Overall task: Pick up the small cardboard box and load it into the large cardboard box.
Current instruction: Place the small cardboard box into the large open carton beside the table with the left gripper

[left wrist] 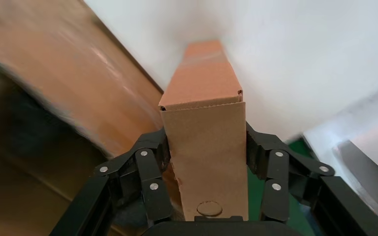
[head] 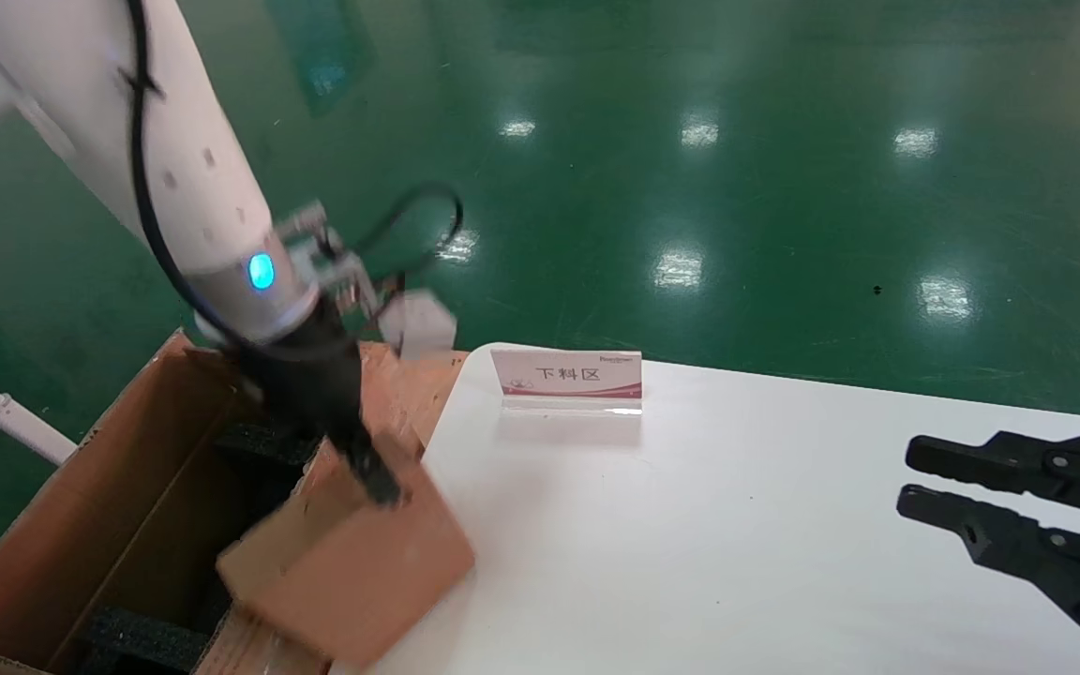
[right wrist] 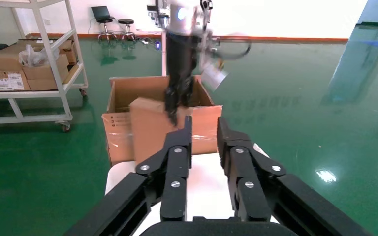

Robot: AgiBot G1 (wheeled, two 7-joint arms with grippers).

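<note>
My left gripper (head: 367,469) is shut on the small cardboard box (head: 352,562) and holds it tilted over the right-hand wall of the large cardboard box (head: 81,487), at the table's left edge. In the left wrist view the small box (left wrist: 204,98) stands between the fingers of the left gripper (left wrist: 204,140), its tan narrow side with a round hole facing the camera. The right wrist view shows the small box (right wrist: 147,128) in front of the large carton (right wrist: 123,91). My right gripper (head: 907,476) is open and empty, parked over the table's right side, and also shows in its own wrist view (right wrist: 204,130).
Black foam blocks (head: 142,642) lie inside the carton. A small sign stand (head: 568,375) sits at the far edge of the white table (head: 690,544). Green floor surrounds it. A shelf cart with boxes (right wrist: 29,73) stands farther off.
</note>
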